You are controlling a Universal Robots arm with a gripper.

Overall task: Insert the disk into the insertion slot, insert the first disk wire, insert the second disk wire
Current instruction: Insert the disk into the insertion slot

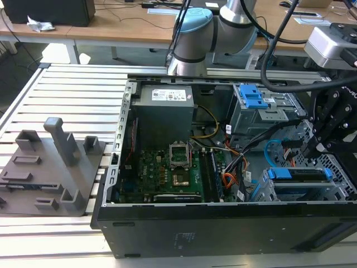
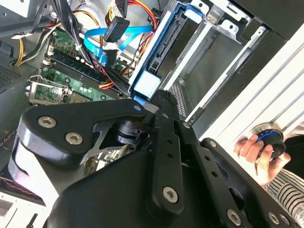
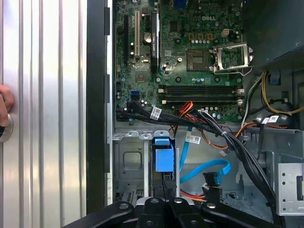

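The disk [image 1: 295,174], black in its bright blue frame, sits in the insertion slot [image 1: 334,192], a perforated silver cage at the case's front corner on the exterior view's right. In the first wrist view I see the disk [image 3: 164,156] edge-on in the cage [image 3: 128,161]. My gripper [image 1: 308,149] hangs just above the disk, shut with nothing in it, and its tips [image 3: 164,186] are close to the blue frame [image 2: 154,66]. The second disk wire [image 3: 204,171], light blue, loops beside the cage with its dark plug [image 3: 212,183] loose. Which cable is the first disk wire I cannot tell.
A darker bay with a blue latch [image 1: 254,97] stands behind the cage. Black and orange cable bundles [image 3: 223,135] cross between motherboard [image 1: 173,173] and cage. A grey fixture [image 1: 50,167] lies on the slatted table. A person's hand [image 2: 254,152] rests on a blue-ringed knob [image 2: 270,140] beside the case.
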